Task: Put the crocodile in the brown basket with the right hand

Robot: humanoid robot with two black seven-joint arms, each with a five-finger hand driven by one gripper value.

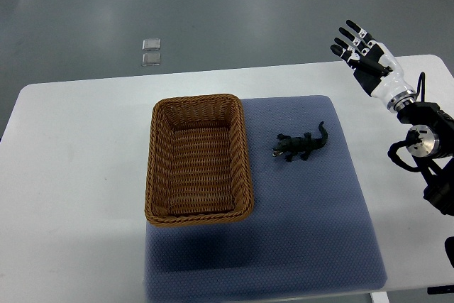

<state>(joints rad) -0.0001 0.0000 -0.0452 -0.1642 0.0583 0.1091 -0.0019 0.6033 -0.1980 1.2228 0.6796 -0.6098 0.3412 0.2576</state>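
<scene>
Table (71,175): white, bare on the left side; carries a blue-grey mat (312,225) under the working things.
Brown basket (199,159): rectangular wicker, on the mat's left edge, mouth up, seemingly empty; open top suits a drop from above.
Crocodile (301,145): dark toy, flat on the mat just right of the basket, apart from its rim, snout toward the basket, tail up-right; likely laid clear for an easy grasp.
Right hand (360,53): fingers spread, holding nothing, raised over the table's far right corner; height above the top hard to judge.
Crocodile versus hand: well apart, toy below-left of the hand, between hand and basket.
Left arm: not visible.
</scene>
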